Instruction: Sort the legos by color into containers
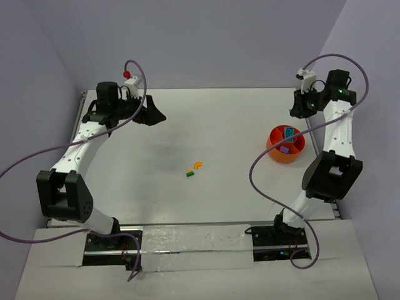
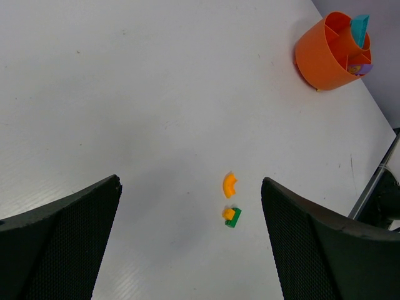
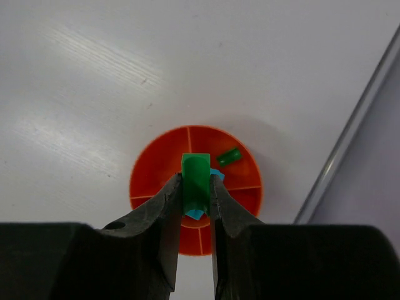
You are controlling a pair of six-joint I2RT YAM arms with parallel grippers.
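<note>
Two loose legos, orange curved brick [image 2: 230,185] and green brick [image 2: 234,217], just beside each other mid-frame on table [image 1: 187,125] in top view. Left gripper [image 2: 190,187] spread wide, nothing held. Right gripper [image 3: 197,182] clamped on green lego [image 3: 195,165] above orange bowl [image 3: 150,178], right side of top view.

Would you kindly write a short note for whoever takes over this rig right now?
Right gripper: shut on the held green brick, above the middle of the bowl, not yet released.
Left gripper: open and empty, raised over the far left of the table.
Done: teal brick, purple brick and sorted green brick lie in the bowl.
Left: drop the held brick in with the green one, then fetch the curved orange brick and loose green brick, which has a small orange piece against it, from mid-table.
</note>
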